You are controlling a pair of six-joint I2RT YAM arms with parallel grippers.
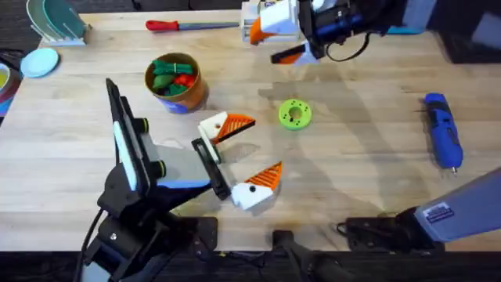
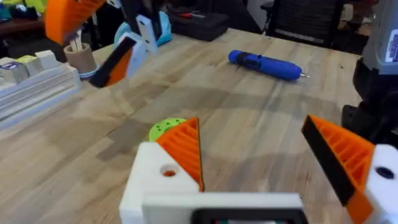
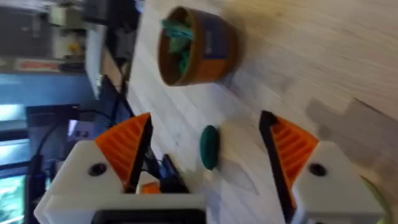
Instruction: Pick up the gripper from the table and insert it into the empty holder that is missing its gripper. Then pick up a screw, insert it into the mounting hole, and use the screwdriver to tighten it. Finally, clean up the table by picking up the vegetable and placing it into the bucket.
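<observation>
Orange ribbed wedges sit on both white blocks of the left gripper (image 1: 262, 145), so the holder (image 2: 155, 174) no longer looks empty, and I judge the insertion step done. I cannot say which of the two wedges is the one fitted. A small round mounting hole shows on the face of the holder in the left wrist view, but no screw is seated in it. The blue screwdriver (image 1: 442, 129) lies flat on the desk (image 1: 368, 172) at the right, well apart from both arms, and the fastening step is still to be done.

What seems left is picking up a screw, inserting and tightening it, then the clean-up. The right arm reaches across to the far edge of the desk, and the right gripper (image 3: 207, 118) hangs with its fingers spread wide, well away from the vegetable (image 3: 209, 147). The dark green piece lies on the wood well beyond the pads, touching neither. The bucket (image 3: 211, 50) stands near it, already holding a bunch of lighter green and red toy vegetables. The left gripper is spread as well, hovering low over mid-desk just beside the green ring disc (image 1: 294, 113) and holding nothing.

Closing on the vegetable, lifting it and dropping it into the bucket is, by my reading, all that remains once the screw is in and tight
</observation>
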